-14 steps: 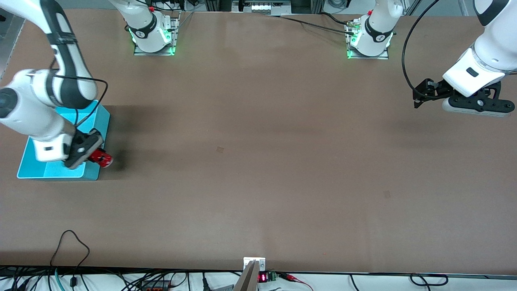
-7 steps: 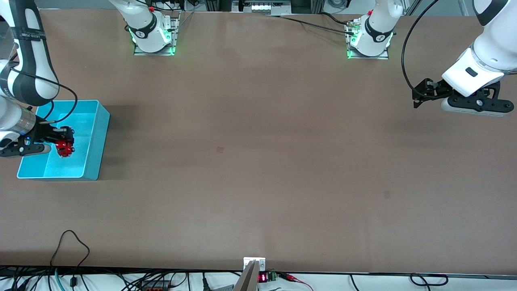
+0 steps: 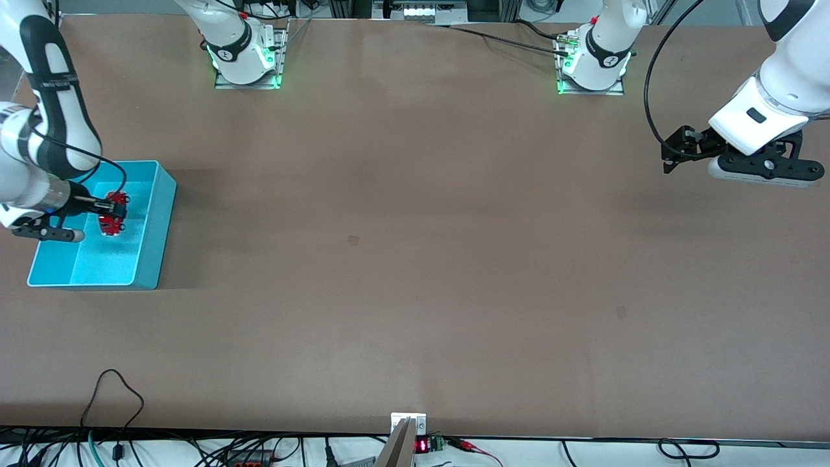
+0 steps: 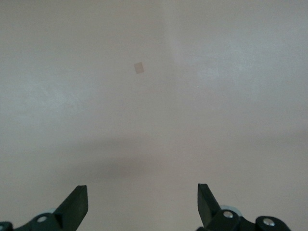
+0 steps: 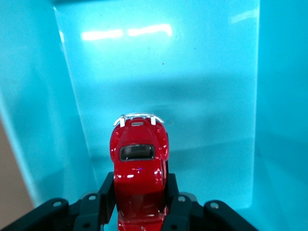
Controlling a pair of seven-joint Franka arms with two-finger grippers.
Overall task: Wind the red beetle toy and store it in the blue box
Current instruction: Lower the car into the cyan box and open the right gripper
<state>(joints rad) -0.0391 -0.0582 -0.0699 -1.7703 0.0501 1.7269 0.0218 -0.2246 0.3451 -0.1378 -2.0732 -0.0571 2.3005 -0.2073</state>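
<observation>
My right gripper (image 3: 111, 214) is shut on the red beetle toy (image 3: 112, 220) and holds it over the inside of the blue box (image 3: 150, 259), which stands at the right arm's end of the table. In the right wrist view the glossy red toy (image 5: 138, 159) sits between the two black fingers (image 5: 107, 190), its silvery bumper pointing at the box's cyan floor (image 5: 192, 96). My left gripper (image 3: 671, 152) is open and empty, held above bare table at the left arm's end; its own view shows two spread fingertips (image 4: 77, 202) over brown tabletop.
The brown table (image 3: 415, 259) has a small dark mark (image 3: 353, 240) near its middle. Cables (image 3: 110, 402) lie along the edge nearest the front camera. The two arm bases (image 3: 246, 58) stand along the edge farthest from it.
My right gripper has carried the red toy from just outside the box's corner to over its inside, and turned so the toy's wheels face right in the front view. The left arm has not moved.
</observation>
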